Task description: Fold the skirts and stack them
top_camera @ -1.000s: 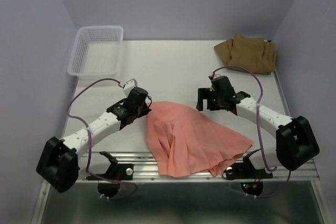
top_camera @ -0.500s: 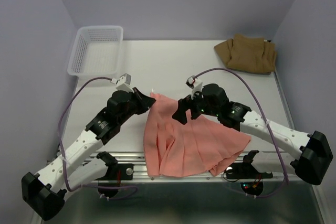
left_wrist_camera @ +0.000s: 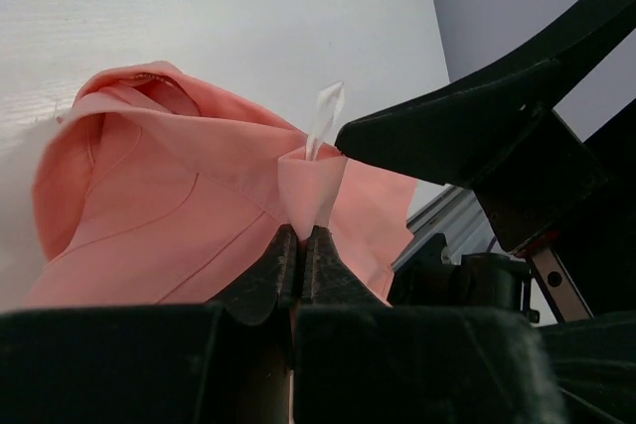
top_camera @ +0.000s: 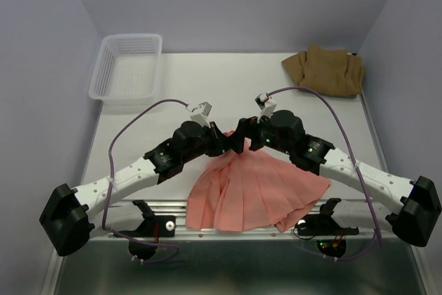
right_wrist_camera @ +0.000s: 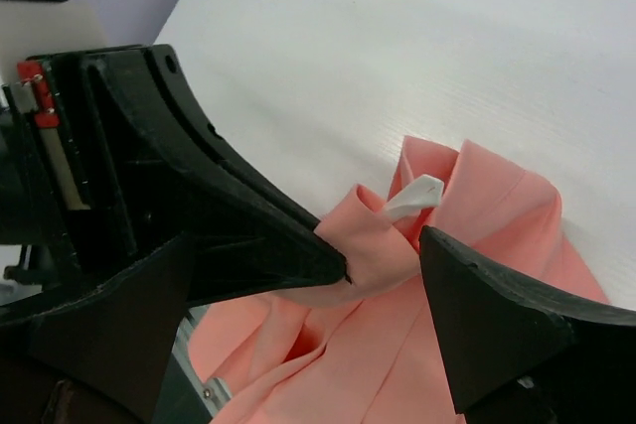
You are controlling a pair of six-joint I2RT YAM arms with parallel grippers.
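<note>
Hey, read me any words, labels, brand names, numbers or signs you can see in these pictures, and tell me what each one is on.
No readable text in any view.
The little white tag on the salmon-pink skirt shows no print that can be made out.
The white basket and the tan-brown skirt carry no visible lettering.

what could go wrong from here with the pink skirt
1. The left pincer is shut on only a small fold of the pink skirt; the fold could slip out under a pull.
2. The right pincer stands open around the same fold, very close to the left one; closing there risks a collision between them.
3. The skirt's hem lies over the near rail and might snag.
</note>
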